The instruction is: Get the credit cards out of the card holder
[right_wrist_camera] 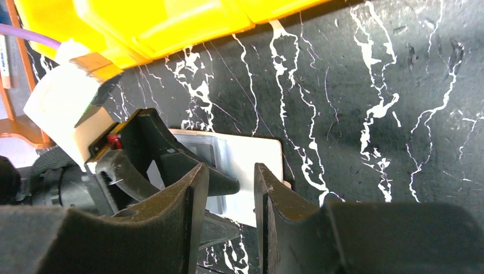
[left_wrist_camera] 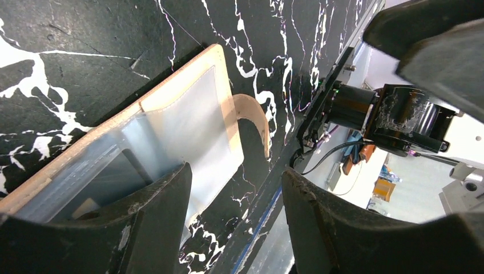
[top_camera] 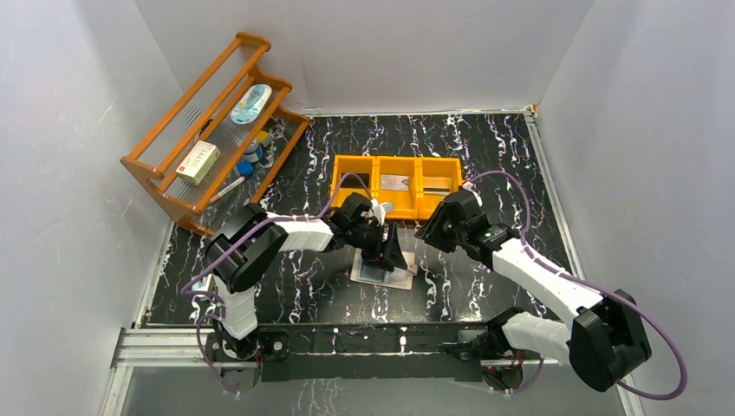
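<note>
Top external view: the card holder [top_camera: 392,279] lies opened flat on the black marbled worktop [top_camera: 494,152], just on the near side of the orange tray [top_camera: 397,159] and not touching it. The tray has 3 compartments; all of them hold a flat thing, too small to say what.

Left pincer [top_camera: 387,252] hangs over the card holder, on the near side of the tray. From the left wrist view, the left pincer [left_wrist_camera: 235,178] is released, its 2 fingers [left_wrist_camera: 154,211] wide apart and nothing between them. One finger is over the shiny sleeve panel of the card holder [left_wrist_camera: 188,117]; I cannot tell if it touches. The small closing tab [left_wrist_camera: 255,114] sticks out from the beige edge and curls a little up.

Right pincer [top_camera: 427,232] is also near the tray's near wall, just beside the left one. In the right wrist view, the right pincer [right_wrist_camera: 231,174] is released too, with only a narrow gap and holding nothing. Beyond its tips are the card holder [right_wrist_camera: 259,157] and the yellow-orange wall of the tray [right_wrist_camera: 171,25].

A wooden rack [top_camera: 186,186] stands left of the tray.
</note>
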Controlling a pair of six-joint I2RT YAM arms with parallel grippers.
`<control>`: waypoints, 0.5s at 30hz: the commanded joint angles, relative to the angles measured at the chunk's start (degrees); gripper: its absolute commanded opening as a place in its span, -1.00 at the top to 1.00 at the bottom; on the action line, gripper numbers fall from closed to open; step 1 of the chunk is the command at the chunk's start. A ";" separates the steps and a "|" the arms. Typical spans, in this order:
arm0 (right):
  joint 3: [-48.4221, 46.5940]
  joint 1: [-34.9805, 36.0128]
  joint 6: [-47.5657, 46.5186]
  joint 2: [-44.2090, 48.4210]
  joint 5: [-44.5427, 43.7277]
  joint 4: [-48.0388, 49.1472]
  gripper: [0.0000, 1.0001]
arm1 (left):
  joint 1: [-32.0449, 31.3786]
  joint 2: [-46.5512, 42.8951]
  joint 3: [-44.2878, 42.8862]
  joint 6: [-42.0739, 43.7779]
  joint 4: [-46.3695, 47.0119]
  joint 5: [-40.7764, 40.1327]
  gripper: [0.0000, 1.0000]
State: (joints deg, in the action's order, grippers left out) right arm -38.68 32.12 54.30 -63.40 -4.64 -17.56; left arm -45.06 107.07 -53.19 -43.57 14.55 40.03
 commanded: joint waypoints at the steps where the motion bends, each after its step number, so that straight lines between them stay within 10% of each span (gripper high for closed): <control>1: 1.27 -0.39 2.56 0.33 1.98 3.46 0.13 | -0.38 -3.23 -0.09 1.42 -3.15 -3.13 -0.17; 15: -4.27 1.73 -3.54 -9.21 11.50 7.87 0.16 | 2.09 -26.40 3.69 5.66 -24.80 -37.25 -0.33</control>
State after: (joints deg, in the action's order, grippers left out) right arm -38.50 32.03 54.17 -71.26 6.46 -11.35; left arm -44.80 85.10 -52.42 -37.36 -1.26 15.40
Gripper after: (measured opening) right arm 0.417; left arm 0.649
